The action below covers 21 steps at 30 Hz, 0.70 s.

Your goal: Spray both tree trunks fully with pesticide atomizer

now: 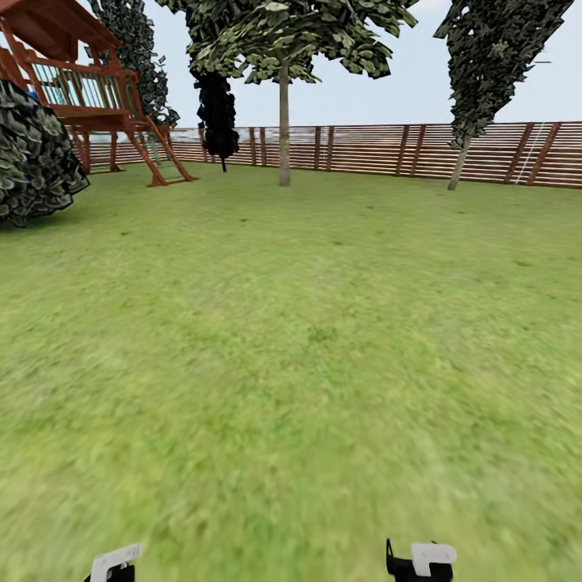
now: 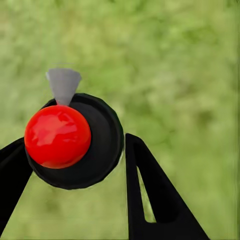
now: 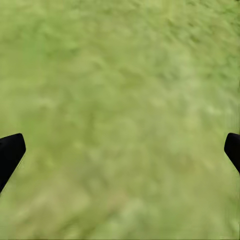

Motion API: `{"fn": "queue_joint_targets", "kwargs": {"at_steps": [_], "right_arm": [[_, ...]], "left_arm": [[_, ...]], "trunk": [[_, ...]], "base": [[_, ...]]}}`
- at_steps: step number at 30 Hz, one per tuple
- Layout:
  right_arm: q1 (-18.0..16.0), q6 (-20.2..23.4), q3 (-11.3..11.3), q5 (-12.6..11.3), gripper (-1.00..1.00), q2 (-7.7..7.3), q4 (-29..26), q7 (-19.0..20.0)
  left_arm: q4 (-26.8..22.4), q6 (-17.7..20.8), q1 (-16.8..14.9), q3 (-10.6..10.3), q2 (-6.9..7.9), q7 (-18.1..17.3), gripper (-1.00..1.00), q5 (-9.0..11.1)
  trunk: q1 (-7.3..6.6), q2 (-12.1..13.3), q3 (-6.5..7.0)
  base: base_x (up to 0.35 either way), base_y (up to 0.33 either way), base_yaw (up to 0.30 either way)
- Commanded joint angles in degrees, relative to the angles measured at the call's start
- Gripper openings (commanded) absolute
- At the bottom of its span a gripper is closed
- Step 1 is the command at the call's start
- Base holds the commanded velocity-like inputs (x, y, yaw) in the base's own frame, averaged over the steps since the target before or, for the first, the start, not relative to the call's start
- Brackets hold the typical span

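I have the pesticide atomizer (image 2: 75, 142) clamped in my left hand (image 2: 75, 195), its black round body pinched between the two dark fingers (image 2: 150, 195), the red ball on top and a small grey nozzle cone poking out ahead over blurred grass. My right hand (image 3: 120, 150) is spread wide and holds nothing, just lawn (image 1: 291, 364) beneath it. The step in hand, as I judge it, is the drive to the first tree: the nearer tree trunk (image 1: 284, 129) stands straight ahead across open grass, in front of the slatted wooden fence (image 1: 388, 149), and a second, leaning trunk (image 1: 461, 162) stands off to the right. A red wooden play tower (image 1: 89, 89) and a dark bush (image 1: 36, 158) sit to the left (well clear of my line). I'd roll straight on, keep the grip firm, stop near the trunk rather than against it, then raise the left arm so the nozzle faces the bark before spraying.
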Motion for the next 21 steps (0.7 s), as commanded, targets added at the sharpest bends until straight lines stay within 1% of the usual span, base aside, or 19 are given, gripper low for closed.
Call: {"fn": "queue_joint_targets", "kwargs": {"at_steps": [1, 21], "right_arm": [[-0.03, -0.04, 0.47, -0.02, 1.0, 0.01, 0.05, -0.48], [-0.06, -0.04, 0.49, -0.02, 1.0, 0.01, 0.05, -0.48]], "left_arm": [[-0.02, -0.13, -0.01, -0.47, 0.02, 0.28, -1.0, 0.17], [-0.02, -0.13, 0.0, -0.45, 0.02, 0.15, -1.0, 0.25]], "trunk": [[0.03, -0.02, -0.05], [0.03, -0.02, -0.05]], "base": [[0.345, 0.0, 0.0], [0.345, 0.0, 0.0]]}}
